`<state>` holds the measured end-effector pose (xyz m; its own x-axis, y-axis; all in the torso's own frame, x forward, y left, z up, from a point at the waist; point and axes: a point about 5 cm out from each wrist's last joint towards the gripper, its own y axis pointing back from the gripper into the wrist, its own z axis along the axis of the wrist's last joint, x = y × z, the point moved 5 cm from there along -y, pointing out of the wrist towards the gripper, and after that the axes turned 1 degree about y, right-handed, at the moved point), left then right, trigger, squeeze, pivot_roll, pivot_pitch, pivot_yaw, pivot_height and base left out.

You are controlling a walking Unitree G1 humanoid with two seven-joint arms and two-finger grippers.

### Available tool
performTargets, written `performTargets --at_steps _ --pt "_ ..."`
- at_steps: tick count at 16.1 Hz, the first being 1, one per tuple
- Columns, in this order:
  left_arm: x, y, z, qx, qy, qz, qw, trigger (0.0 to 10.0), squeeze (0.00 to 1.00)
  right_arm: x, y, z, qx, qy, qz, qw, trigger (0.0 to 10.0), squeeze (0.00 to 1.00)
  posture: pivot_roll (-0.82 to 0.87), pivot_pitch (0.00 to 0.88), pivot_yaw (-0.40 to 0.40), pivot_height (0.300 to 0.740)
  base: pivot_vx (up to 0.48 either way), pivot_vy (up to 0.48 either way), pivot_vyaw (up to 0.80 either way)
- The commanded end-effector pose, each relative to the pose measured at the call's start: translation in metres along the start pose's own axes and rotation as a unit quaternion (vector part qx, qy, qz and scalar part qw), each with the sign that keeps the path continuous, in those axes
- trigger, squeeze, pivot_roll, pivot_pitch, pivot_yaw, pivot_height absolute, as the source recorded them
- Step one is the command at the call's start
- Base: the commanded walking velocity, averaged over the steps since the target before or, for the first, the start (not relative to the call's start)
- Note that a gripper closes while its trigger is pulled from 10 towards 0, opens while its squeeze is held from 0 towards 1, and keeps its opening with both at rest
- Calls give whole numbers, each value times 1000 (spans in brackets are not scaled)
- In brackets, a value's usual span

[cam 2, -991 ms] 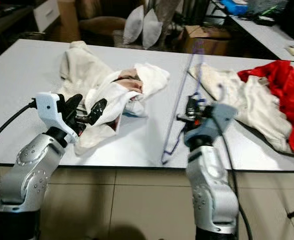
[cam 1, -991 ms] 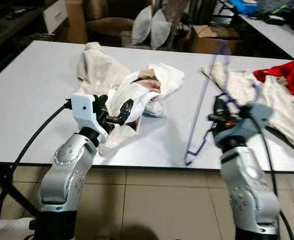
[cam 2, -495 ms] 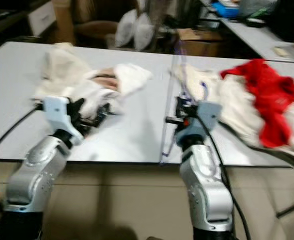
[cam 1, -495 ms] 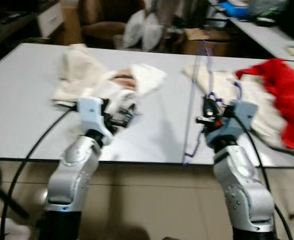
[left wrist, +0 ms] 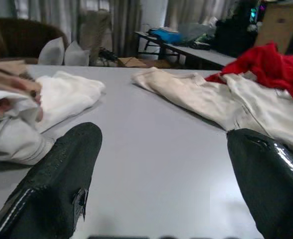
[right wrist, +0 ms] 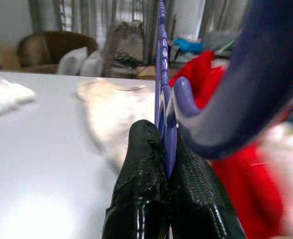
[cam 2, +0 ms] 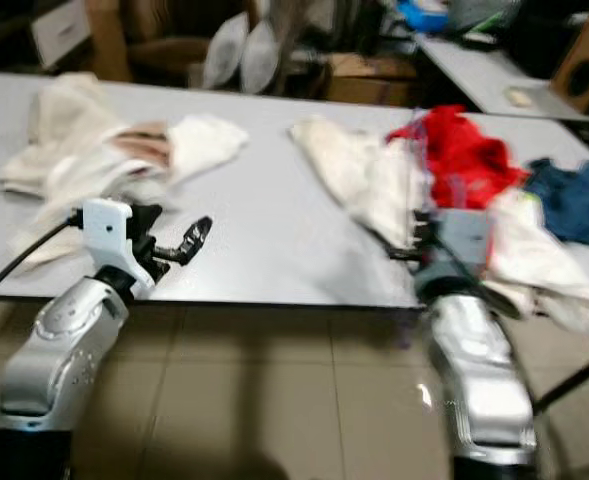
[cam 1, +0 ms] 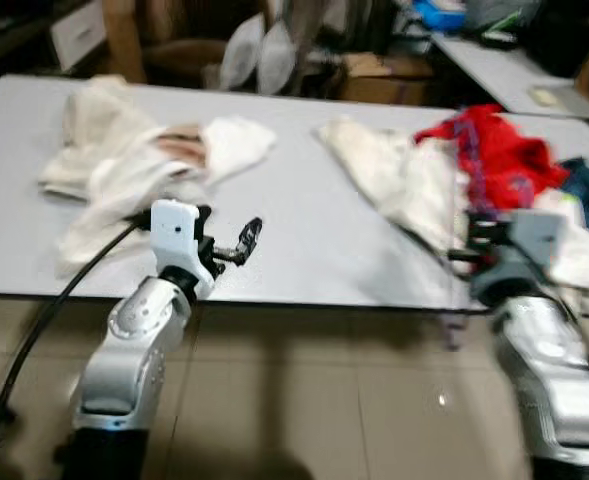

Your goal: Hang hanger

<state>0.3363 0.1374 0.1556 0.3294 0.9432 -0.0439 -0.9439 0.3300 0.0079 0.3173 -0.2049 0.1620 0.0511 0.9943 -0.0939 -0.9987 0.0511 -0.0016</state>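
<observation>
My right pincer [right wrist: 163, 164] is pressed shut on the purple hanger [right wrist: 162, 74], its two black fingers [right wrist: 139, 184] clamped on the thin wire with the hook curving close past the camera. In the head views that pincer [cam 1: 471, 240] sits at about 3 o'clock, at the near edge of the white table [cam 1: 304, 210], and the hanger [cam 1: 471, 150] rises as a faint blurred line toward 12 o'clock in front of the red garment [cam 1: 494, 145].

My left pincer [cam 1: 242, 240] hovers at about 9 o'clock over the table's near edge, its fingers [left wrist: 61, 179] spread wide with nothing between them.

Around me: a heap of cream clothes [cam 1: 124, 160] at 10 o'clock, a long cream garment [cam 1: 394, 175] spread out at 1 o'clock and running under the red one, a blue cloth [cam 2: 574, 200] at 3 o'clock on the table's right end. Beyond the table stand two pale cushions [cam 1: 249, 60] and a cardboard box [cam 1: 374, 80]. A black cable [cam 1: 44, 320] trails from my left arm toward the floor.

Against a second ago, the whole scene has slid leftward, so my head has turned to the right: the red garment now sits at about 2 o'clock, and the blue cloth has come into sight. My right pincer holds the hanger as before; my left one is as wide open as before.
</observation>
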Motion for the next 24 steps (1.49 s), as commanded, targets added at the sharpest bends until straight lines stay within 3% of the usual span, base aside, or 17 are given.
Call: performTargets --at_steps 1,3,6,8,10,13,14,15,16,17,18,19,24 --pt "6 3 -1 6 -13 3 1000 10000 459 6 1 -1 8 32 20 999 10000 0 -181 0 -18 740 0 -416 0" --pt "6 3 -1 9 -20 -7 1000 10000 459 2 2 10 -15 67 23 997 10000 0 -186 0 -10 740 0 -405 0" --pt "2 -6 5 -1 -24 -18 1000 10000 455 20 8 33 -59 38 51 996 10000 0 -213 0 3 740 0 -388 0" --pt "-2 -8 9 -10 -14 -20 1000 10000 459 24 11 44 -83 -14 46 995 10000 0 -195 0 -3 740 0 -373 0" --pt "-5 -6 11 -15 -8 -23 1000 10000 455 26 11 44 -81 -49 48 994 10000 0 -197 0 -3 740 0 -369 0" --pt "-8 -9 10 -20 -5 -23 1000 10000 451 27 13 31 -50 -35 37 997 10000 0 -216 0 -12 740 0 -359 0" --pt "-15 -9 9 -18 -9 -37 999 10000 333 28 15 29 -45 -21 40 998 10000 0 -221 0 -9 740 0 0 0" --pt "-22 -7 8 -17 -21 -53 998 10000 133 30 16 26 -40 -21 43 998 10000 0 -216 0 -6 740 0 0 0" --pt "-26 -6 8 -23 -23 -59 998 10000 133 30 16 25 -40 -21 43 998 10000 0 -212 0 -6 740 0 0 0" --pt "-30 -6 6 -22 -12 -63 998 10000 20 32 17 23 -36 -33 46 998 10000 0 -191 0 -8 740 0 0 0" --pt "-29 -4 7 -20 -9 -66 998 10000 31 35 15 18 -25 -55 49 997 10000 0 -182 0 -11 740 0 0 0" --pt "-18 -3 9 -23 1 -47 999 10000 27 38 12 15 -19 -59 55 997 10000 0 -177 0 -14 740 360 0 -681" --pt "7 -4 8 -28 11 11 999 10000 27 38 5 14 -22 -28 61 998 10000 0 -188 0 -16 740 373 0 -420"
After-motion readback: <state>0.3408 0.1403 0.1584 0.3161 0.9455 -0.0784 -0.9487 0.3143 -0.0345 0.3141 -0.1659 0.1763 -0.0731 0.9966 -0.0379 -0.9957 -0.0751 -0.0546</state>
